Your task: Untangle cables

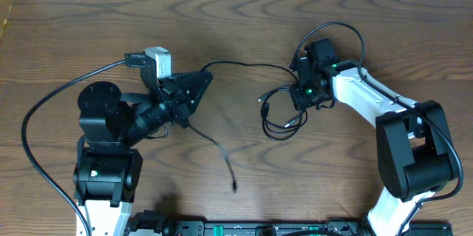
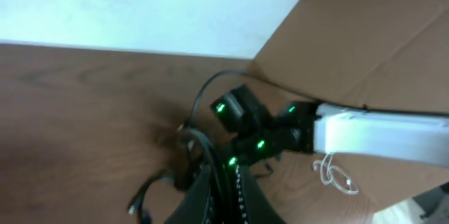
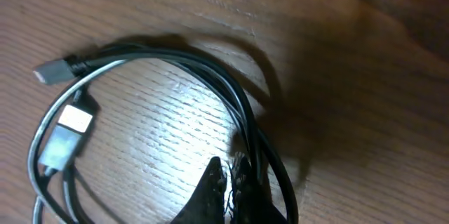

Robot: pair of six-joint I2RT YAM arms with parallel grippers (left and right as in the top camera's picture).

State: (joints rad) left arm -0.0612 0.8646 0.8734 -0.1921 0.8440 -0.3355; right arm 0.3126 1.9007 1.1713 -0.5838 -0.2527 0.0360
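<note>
A thin black cable (image 1: 244, 64) runs across the table from my left gripper (image 1: 205, 79) to a small coil of cables (image 1: 279, 118). Its other end trails down to a plug (image 1: 234, 186). In the left wrist view my left gripper (image 2: 226, 185) is shut on that black cable. My right gripper (image 1: 299, 103) rests at the coil's upper right edge. Seen from the right wrist, my right gripper (image 3: 233, 176) is shut. The black coil strands (image 3: 175, 55) pass along the outside of its right finger, and nothing shows between the tips. A silver plug (image 3: 52, 73) lies at the coil's left.
The right arm's white link (image 2: 379, 133) and its thick black lead (image 1: 332, 29) stand over the right side. The left arm's own thick lead (image 1: 44, 110) loops at the far left. A thin white loop (image 2: 337, 175) shows below the right arm.
</note>
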